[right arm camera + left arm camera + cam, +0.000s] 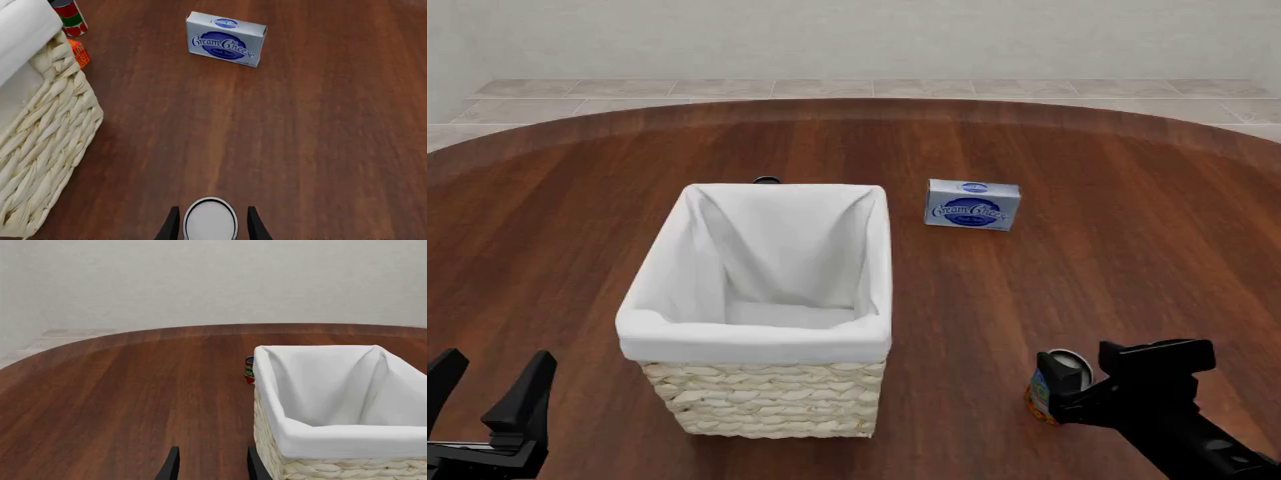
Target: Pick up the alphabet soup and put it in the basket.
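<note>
The alphabet soup [1048,388] is a small can with a silver top, blue label and orange lower band, standing on the table at the near right. In the right wrist view the can's top [210,219] sits between the two fingers of my right gripper [212,225], with narrow gaps on both sides. My right gripper [1068,385] is open around the can. The basket [754,340] of pale wicker with a white liner stands left of centre, and nothing shows inside it. My left gripper [487,388] hovers open at the near left, beside the basket's near corner [347,437].
A blue-and-white cream cheese box [972,204] lies beyond the can, right of the basket. Behind the basket stand a red-and-green can [69,17] and a small orange box [79,52], mostly hidden in the front view. The basket's wicker wall [47,130] lies left of my right gripper.
</note>
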Robot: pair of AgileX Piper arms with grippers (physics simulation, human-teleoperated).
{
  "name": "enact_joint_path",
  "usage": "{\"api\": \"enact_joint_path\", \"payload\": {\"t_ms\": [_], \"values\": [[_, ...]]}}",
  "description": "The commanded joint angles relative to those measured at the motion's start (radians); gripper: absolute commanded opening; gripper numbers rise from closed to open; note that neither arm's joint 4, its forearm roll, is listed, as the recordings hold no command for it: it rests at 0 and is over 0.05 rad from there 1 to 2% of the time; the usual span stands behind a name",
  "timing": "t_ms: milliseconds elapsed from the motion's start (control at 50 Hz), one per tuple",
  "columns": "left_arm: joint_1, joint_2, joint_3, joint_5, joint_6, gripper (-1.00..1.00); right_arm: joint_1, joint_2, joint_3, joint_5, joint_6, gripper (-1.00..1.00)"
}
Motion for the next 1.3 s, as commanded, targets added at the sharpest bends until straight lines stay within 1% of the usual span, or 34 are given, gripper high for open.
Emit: {"api": "enact_joint_path", "payload": {"t_ms": [20, 160, 240, 280, 600, 680, 1000, 1300], "values": [[0.0, 0.005, 0.0, -0.005, 0.0, 1.0, -0.002, 0.065, 0.012, -0.058, 0.004, 1.0], [-0.001, 0.01, 0.0, -0.01, 0.0, 1.0, 0.002, 0.073, 0.015, -0.061, 0.007, 1.0], [-0.005, 0.012, 0.0, -0.013, 0.0, 1.0, 0.005, 0.137, 0.022, -0.126, 0.01, 1.0], [-0.007, 0.013, 0.0, -0.014, -0.001, 1.0, 0.005, 0.148, 0.023, -0.135, 0.011, 1.0], [-0.016, 0.056, 0.0, -0.06, 0.004, 1.0, 0.008, 0.177, 0.023, -0.149, 0.018, 1.0], [-0.017, 0.056, 0.0, -0.061, 0.005, 1.0, 0.008, 0.18, 0.021, -0.148, 0.019, 1.0], [-0.017, 0.028, 0.0, -0.035, 0.006, 1.0, 0.018, 0.253, 0.024, -0.205, 0.023, 1.0], [-0.017, 0.013, 0.0, -0.015, 0.004, 1.0, 0.007, 0.31, 0.035, -0.255, 0.023, 1.0]]}}
